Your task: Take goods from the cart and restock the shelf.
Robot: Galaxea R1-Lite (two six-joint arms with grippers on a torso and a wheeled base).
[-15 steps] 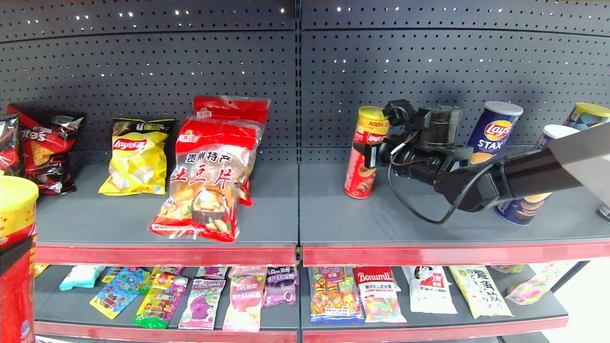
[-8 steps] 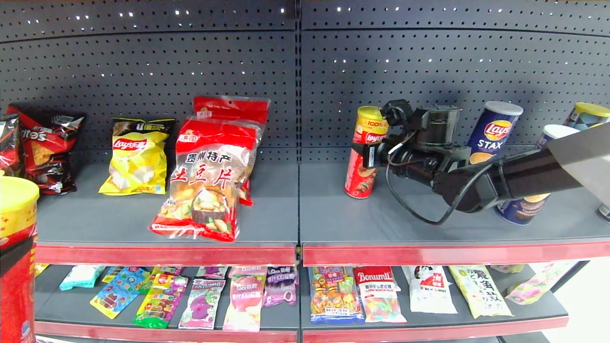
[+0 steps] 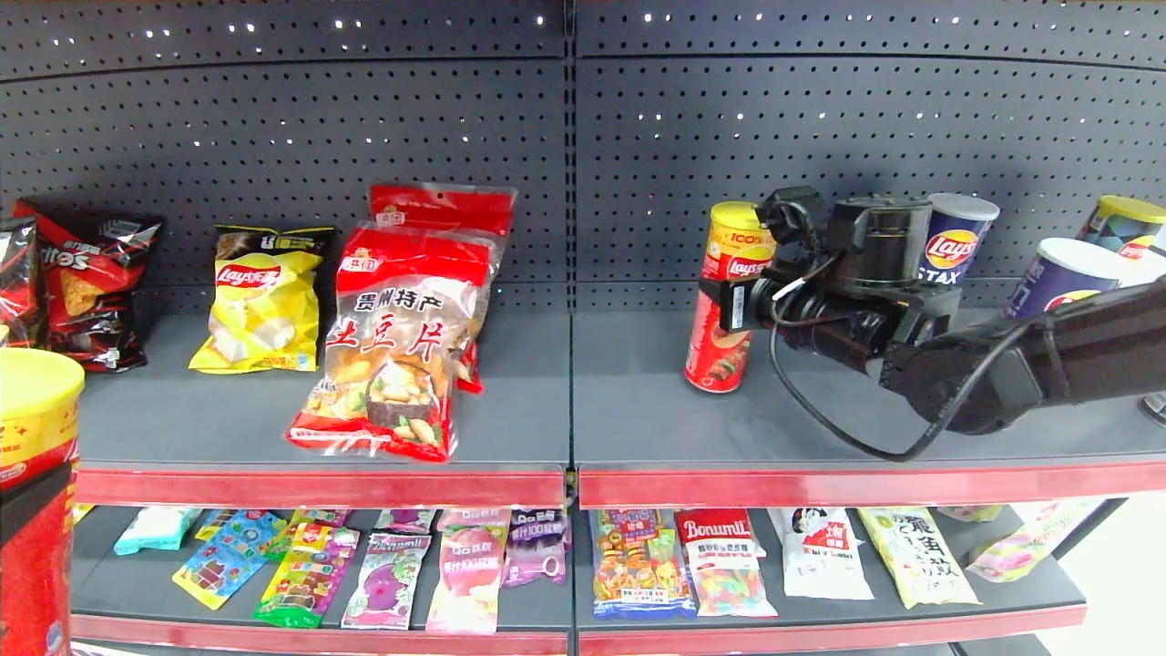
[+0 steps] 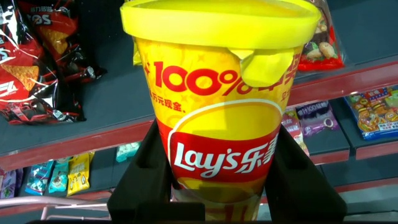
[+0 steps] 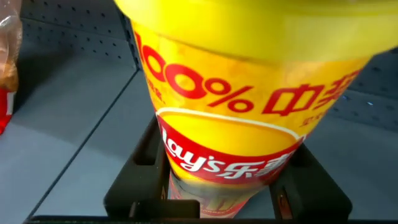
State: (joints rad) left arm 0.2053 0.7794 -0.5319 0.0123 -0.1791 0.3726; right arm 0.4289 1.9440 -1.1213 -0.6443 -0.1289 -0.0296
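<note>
The right gripper (image 3: 731,306), fingers clamped on a red can (image 3: 734,242), has carried it along the shelf (image 3: 638,410) toward the blue can (image 3: 953,244). It now leans slightly, near that can's left. The left gripper (image 4: 217,186) is clamped on a second can (image 4: 217,93), far left of the blue can.

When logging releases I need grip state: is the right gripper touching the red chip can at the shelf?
Touching. The right wrist view shows the right gripper clamped against both sides of the red chip can.
</note>
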